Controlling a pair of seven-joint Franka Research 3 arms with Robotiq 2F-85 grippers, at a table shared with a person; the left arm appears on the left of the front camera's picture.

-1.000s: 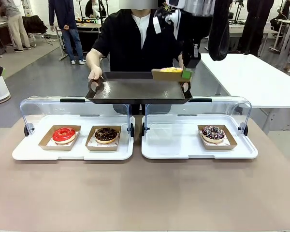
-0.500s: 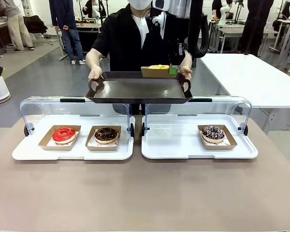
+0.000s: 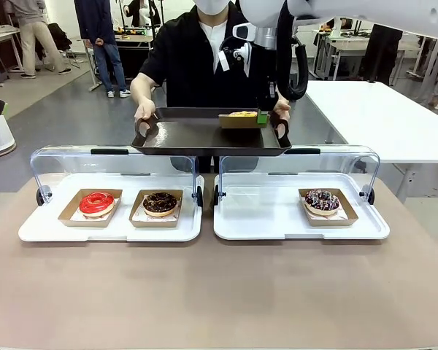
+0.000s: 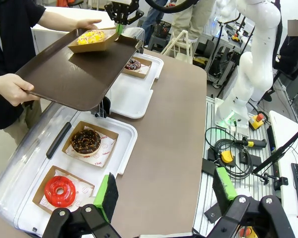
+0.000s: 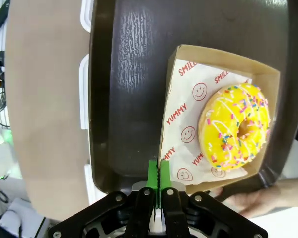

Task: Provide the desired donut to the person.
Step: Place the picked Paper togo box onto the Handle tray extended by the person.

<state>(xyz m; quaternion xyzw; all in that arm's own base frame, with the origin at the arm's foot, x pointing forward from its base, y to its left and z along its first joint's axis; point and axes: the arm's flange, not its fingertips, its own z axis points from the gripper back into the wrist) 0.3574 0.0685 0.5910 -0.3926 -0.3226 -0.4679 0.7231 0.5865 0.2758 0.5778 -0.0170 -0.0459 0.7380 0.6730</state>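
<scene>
Front view table [image 3: 219, 292]: brown top, lying below both pincers and well under the right one.
Person [image 3: 197, 65]: black top over white, standing across the table directly behind the right pincer, with both hands on the ends of a brown tray.
White trays: two side by side on the table with clear lids swung back. The left white tray [image 3: 109, 232] and the right white tray [image 3: 277, 219] are both lower than the right pincer and nearer the robot.
Brown tray [image 3: 197, 135]: held in the air above the lids, straight beneath the right pincer.
Carton [image 5: 223, 57]: open cardboard box with a printed paper liner, just above the brown tray's end, with one side wall running into the right pincer's tips.
Right pincer [image 5: 158, 173]: closed, its green pads pinching the carton's side wall from above.
Left pincer [image 4: 165, 191]: jaws wide apart with nothing between them, hanging over the table's near side, well apart from the brown tray.
Person's hand [image 5: 248, 201]: under the tray's edge, just beside the right pincer.
Yellow donut [image 5: 236, 126]: sprinkled, lying in the carton just beyond the right pincer's tips.
Red donut [image 4: 59, 191]: in its own carton on the left white tray, well below and ahead of the left pincer.
Chocolate donut [image 4: 85, 141]: next carton along, farther ahead of the left pincer.
Sprinkled dark donut [image 3: 322, 200]: on the right white tray, below the right pincer and off to its side.
</scene>
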